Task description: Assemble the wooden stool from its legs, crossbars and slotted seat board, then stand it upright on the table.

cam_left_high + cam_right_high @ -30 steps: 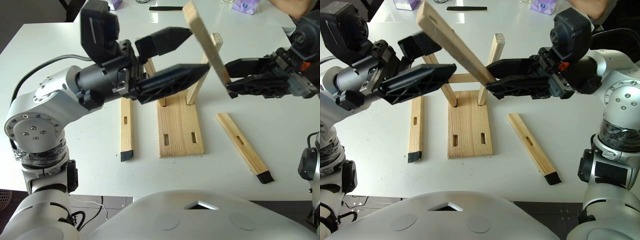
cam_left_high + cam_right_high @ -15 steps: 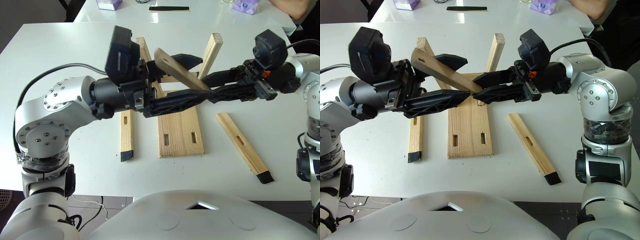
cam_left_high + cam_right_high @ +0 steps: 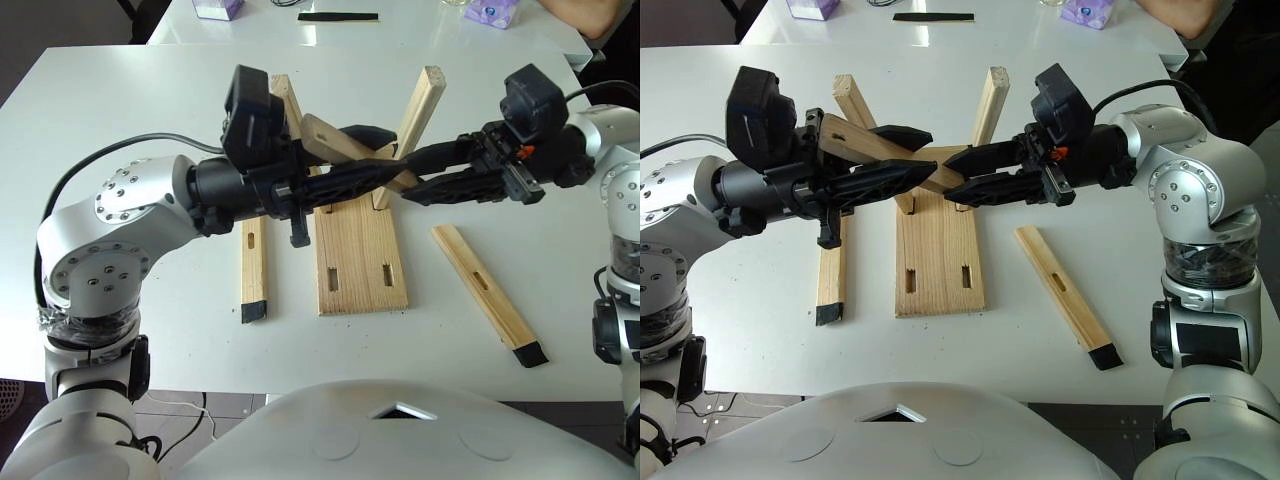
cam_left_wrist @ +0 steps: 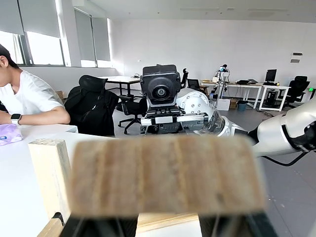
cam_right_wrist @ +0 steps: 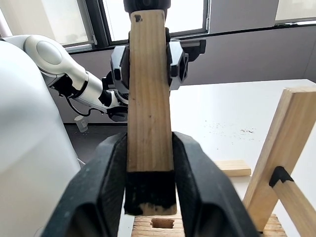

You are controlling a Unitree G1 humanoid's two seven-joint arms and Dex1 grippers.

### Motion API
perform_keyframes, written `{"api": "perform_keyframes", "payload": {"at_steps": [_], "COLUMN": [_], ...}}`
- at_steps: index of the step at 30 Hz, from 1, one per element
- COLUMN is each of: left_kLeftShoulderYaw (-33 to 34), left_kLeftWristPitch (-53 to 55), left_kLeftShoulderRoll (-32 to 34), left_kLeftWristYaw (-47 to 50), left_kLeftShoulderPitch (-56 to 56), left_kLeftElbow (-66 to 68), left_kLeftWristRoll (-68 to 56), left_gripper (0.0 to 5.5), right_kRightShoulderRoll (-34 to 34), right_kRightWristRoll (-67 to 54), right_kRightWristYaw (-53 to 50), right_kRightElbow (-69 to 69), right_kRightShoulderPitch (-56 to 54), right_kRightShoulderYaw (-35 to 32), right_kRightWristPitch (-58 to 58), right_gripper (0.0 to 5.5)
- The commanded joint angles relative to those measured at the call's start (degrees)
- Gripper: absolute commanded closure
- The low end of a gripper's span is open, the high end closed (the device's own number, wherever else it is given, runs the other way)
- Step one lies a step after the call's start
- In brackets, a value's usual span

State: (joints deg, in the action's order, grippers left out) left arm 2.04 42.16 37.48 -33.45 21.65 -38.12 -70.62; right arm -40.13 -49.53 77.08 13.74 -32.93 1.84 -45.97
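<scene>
A wooden crossbar (image 3: 330, 135) hangs slanted above the far end of the seat board (image 3: 360, 265). My right gripper (image 3: 405, 180) is shut on its black-tipped lower end (image 5: 149, 190). My left gripper (image 3: 400, 148) comes from the opposite side, its fingers closed on the same crossbar higher up, whose upper end (image 4: 163, 177) lies close to the left wrist camera. The seat board lies flat with two near slots bare. Two legs (image 3: 418, 105) (image 3: 285, 95) stand slanted in its far slots, with a crossbar (image 5: 232, 167) between them.
One loose leg (image 3: 253, 265) lies left of the seat board and another (image 3: 487, 292) lies to its right, both with black tips. A black strip (image 3: 338, 17) and purple packs (image 3: 490, 12) sit at the table's far edge.
The crossbar came down from high above the table and now lies flatter over the board. My left gripper, wide open a second ago, has closed onto it. The right gripper kept its hold.
</scene>
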Motion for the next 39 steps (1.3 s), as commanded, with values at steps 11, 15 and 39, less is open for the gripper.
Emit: {"api": "perform_keyframes", "payload": {"at_steps": [11, 15, 39], "left_kLeftShoulderYaw": [6.06, 17.73, 5.38], "left_kLeftWristPitch": [-0.65, -0.68, -41.20], "left_kLeftShoulderRoll": [7.79, 16.02, 17.26], "left_kLeftWristYaw": [-9.94, -18.53, -33.68], "left_kLeftShoulderPitch": [-7.72, -16.35, -25.94], "left_kLeftElbow": [-1.08, 0.54, 30.74], "left_kLeftWristRoll": [6.19, 8.44, 50.99], "left_gripper": [4.19, 4.19, 4.19], "right_kRightShoulderRoll": [-2.21, -2.04, -2.00], "right_kRightWristRoll": [11.49, 8.94, 15.04], "right_kRightWristYaw": [-4.27, -6.99, -13.83], "right_kRightElbow": [-1.79, 2.51, 8.24], "right_kRightShoulderPitch": [4.80, 9.60, 19.75], "right_kRightShoulderYaw": [1.50, -2.82, -1.82], "right_kRightWristPitch": [8.94, 8.56, 14.86], "right_gripper": [3.13, 3.13, 3.13]}}
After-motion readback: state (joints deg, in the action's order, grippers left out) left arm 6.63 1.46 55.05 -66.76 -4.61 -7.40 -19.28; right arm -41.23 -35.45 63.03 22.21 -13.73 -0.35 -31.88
